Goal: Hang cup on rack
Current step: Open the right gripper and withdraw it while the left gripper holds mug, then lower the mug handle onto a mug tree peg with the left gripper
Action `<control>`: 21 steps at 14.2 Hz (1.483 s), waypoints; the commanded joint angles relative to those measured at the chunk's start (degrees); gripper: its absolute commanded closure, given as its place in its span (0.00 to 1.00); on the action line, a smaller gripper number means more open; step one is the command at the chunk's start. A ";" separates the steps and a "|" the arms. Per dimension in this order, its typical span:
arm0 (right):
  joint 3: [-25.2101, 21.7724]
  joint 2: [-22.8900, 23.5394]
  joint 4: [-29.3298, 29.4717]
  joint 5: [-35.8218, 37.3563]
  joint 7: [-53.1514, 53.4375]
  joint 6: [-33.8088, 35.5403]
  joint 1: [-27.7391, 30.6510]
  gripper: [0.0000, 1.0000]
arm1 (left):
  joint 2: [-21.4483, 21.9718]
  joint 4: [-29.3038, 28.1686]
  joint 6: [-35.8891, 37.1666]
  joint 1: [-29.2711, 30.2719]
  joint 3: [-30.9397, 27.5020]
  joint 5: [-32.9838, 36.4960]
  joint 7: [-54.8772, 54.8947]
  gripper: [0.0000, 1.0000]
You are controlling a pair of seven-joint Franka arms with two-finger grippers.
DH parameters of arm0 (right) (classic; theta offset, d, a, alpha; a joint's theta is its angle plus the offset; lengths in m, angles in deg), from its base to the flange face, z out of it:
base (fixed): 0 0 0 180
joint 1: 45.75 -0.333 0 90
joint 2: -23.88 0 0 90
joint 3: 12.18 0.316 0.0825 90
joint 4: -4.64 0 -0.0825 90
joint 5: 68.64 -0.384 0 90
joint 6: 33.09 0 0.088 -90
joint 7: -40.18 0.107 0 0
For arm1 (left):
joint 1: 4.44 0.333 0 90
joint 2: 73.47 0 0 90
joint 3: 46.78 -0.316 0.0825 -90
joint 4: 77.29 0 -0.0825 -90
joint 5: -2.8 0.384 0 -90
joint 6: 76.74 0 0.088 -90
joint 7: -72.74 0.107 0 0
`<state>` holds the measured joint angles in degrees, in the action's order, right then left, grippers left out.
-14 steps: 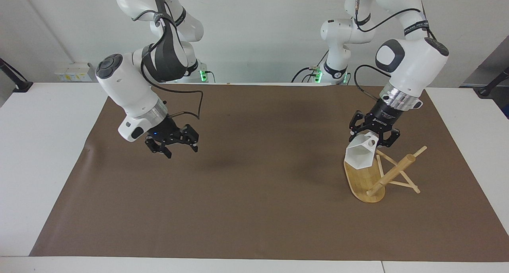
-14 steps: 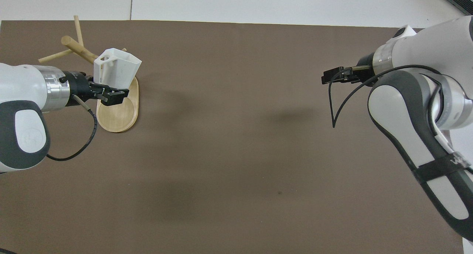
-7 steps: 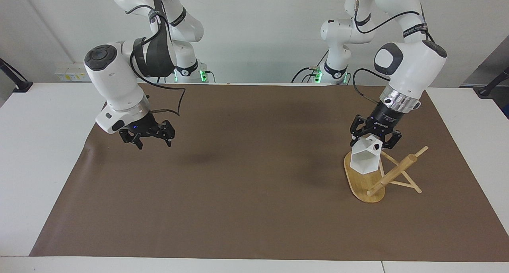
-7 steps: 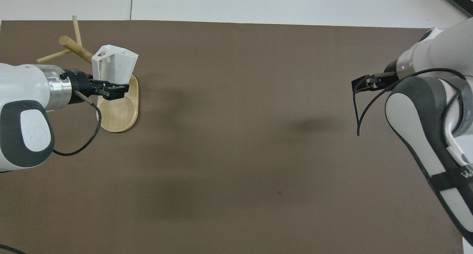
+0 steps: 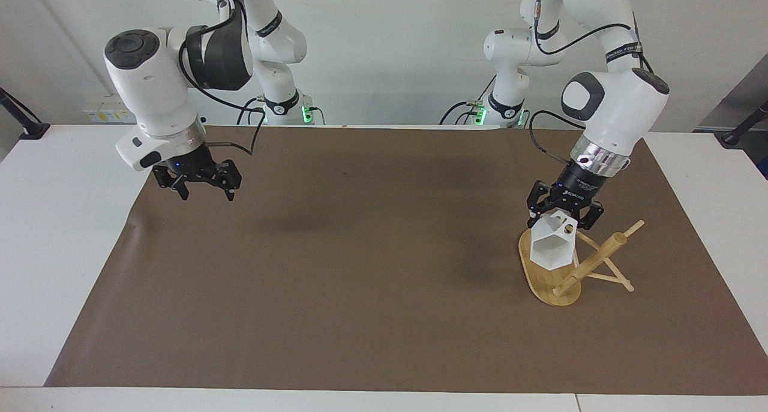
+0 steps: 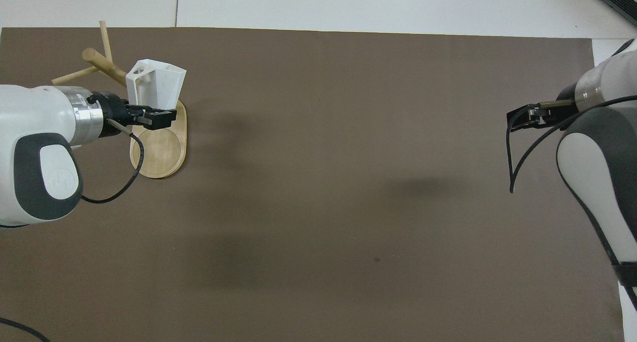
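At the facing view's right, the left gripper [image 5: 563, 215] is clamped on the white faceted cup [image 5: 551, 244], held over the bamboo mug tree's [image 5: 561, 278] oval base and hiding part of it. Upper left, the right gripper [image 5: 199, 184] hangs with fingers apart, empty.

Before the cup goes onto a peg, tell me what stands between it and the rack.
Nothing visible does. The left gripper holds the cup by its body over the rack base, beside the post and pegs, not yet on one. The right gripper waits open over the right arm's end of the mat.
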<state>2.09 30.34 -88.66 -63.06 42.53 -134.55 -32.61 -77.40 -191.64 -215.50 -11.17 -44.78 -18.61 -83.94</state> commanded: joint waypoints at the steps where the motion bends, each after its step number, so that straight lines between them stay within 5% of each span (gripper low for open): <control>1: -1.70 -0.13 2.42 -0.04 0.46 2.93 0.31 0.00 | -0.72 0.87 -2.64 0.31 0.02 1.56 -8.10 1.00; 8: -11.62 -2.77 2.33 -4.35 -3.93 4.17 -4.52 0.00 | -1.96 0.88 -5.12 0.40 -0.07 1.64 -12.78 1.00; 21: -12.07 -4.88 5.32 -4.26 -4.72 8.12 -4.79 0.00 | -3.10 -0.08 -8.45 1.54 -0.07 1.73 -16.12 1.00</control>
<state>-9.36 25.44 -84.20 -66.25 39.29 -127.79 -37.12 -80.40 -191.44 -222.29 -9.37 -45.37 -19.08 -87.25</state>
